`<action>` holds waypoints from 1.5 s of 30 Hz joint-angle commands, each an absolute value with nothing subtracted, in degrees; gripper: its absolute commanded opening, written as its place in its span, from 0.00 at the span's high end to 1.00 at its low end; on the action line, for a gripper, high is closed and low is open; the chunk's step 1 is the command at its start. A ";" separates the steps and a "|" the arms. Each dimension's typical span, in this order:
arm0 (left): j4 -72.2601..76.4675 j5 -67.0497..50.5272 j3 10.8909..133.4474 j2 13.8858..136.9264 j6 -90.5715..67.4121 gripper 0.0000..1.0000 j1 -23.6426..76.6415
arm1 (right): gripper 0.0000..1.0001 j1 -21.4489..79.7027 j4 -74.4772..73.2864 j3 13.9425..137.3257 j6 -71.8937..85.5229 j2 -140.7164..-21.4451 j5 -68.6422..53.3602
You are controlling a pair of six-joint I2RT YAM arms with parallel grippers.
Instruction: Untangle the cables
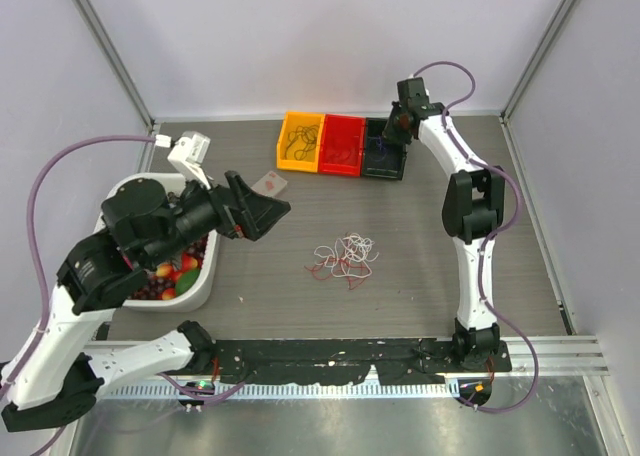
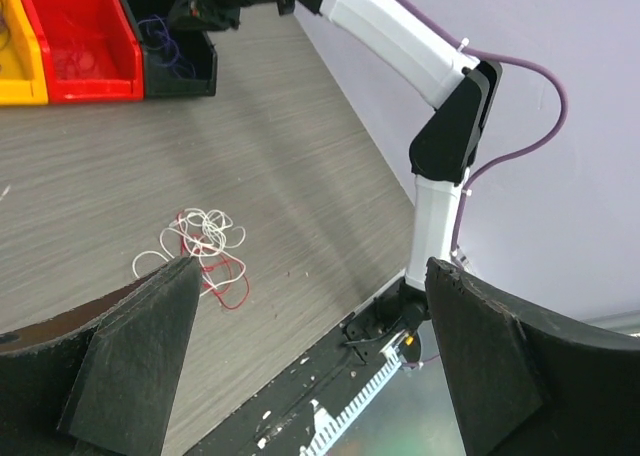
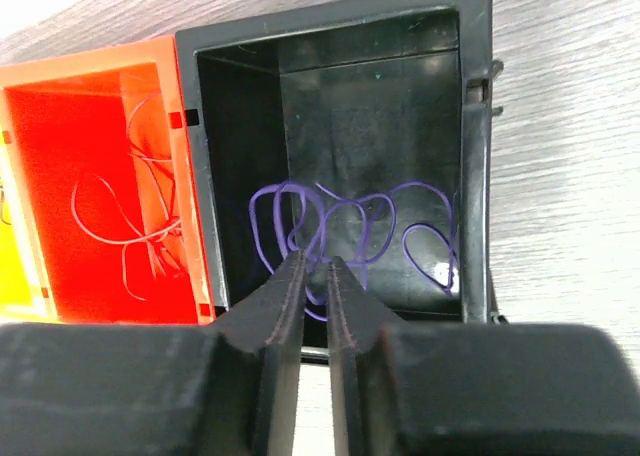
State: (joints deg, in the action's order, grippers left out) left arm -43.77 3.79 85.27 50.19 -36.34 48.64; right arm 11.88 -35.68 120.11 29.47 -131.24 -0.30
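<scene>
The left arm sat folded by the bench's left edge, the left gripper spread wide. The right arm reached the far edge, right of centre, with the right gripper pointing down, its fingers pressed almost together.

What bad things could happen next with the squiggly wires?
1. The right gripper is nearly closed right at the purple cable in the black bin. I cannot tell whether it pinches the wire. If the wire clings, pulling away might drag it back out.
2. The red and white cables lie knotted together on the table, so the open left gripper might grab both at once.
</scene>
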 commanded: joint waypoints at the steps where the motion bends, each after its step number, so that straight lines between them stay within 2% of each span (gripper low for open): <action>1: -42.63 1.15 85.44 52.90 -39.02 0.03 48.78 | 0.78 12.13 -40.25 128.23 23.91 -131.75 2.02; 2: -41.76 0.53 84.73 53.26 -39.89 0.03 48.69 | 0.79 12.13 -40.17 127.71 23.65 -131.66 1.41; 5: -39.56 0.26 82.10 54.58 -43.23 0.04 48.69 | 0.92 12.13 -37.28 123.24 24.17 -129.29 -1.30; 8: -37.53 -2.81 81.74 56.07 -44.65 0.05 48.69 | 0.95 12.04 -35.07 117.79 24.17 -126.31 -1.94; 17: -41.04 -2.47 82.26 55.20 -46.67 0.05 48.69 | 0.49 12.65 -30.33 117.24 21.61 -128.67 2.90; 22: -46.05 1.21 84.29 53.44 -45.70 0.05 48.69 | 0.45 12.57 -26.82 117.70 30.31 -127.71 5.10; 23: -46.40 1.84 84.29 53.09 -45.44 0.05 48.69 | 0.40 12.57 -24.37 116.47 33.37 -127.79 5.62; 29: -47.63 3.95 83.68 50.72 -46.23 0.05 48.69 | 0.39 13.01 -24.52 119.70 42.44 -133.84 7.56; 31: -48.25 5.61 83.50 49.66 -46.32 0.05 48.69 | 0.41 13.10 -24.00 120.67 43.59 -135.87 8.08; 34: -49.21 6.77 84.11 48.78 -45.44 0.05 48.69 | 0.49 13.44 -24.69 123.04 44.21 -138.42 10.36; 38: -50.89 7.12 85.78 49.31 -43.86 0.05 48.69 | 0.73 14.50 -25.57 124.45 42.28 -137.90 12.47; 39: -51.06 7.21 86.04 49.65 -43.25 0.04 48.69 | 0.84 14.94 -26.97 124.71 41.41 -136.77 12.83; 41: -51.15 7.12 86.92 50.36 -41.58 0.03 48.69 | 0.94 15.90 -28.99 125.24 39.48 -133.88 14.15; 43: -51.50 6.51 87.80 51.50 -39.39 0.03 48.69 | 0.99 17.39 -29.44 123.50 37.19 -129.06 16.86; 45: -52.03 5.63 88.68 53.08 -37.71 0.03 48.69 | 0.99 18.89 -28.48 120.16 35.34 -123.78 17.05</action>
State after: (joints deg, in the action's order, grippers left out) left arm -51.40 6.02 85.76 50.35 -42.76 48.64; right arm 15.55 -29.41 121.08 39.90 -138.63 12.25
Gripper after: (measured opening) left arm 0.971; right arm 0.031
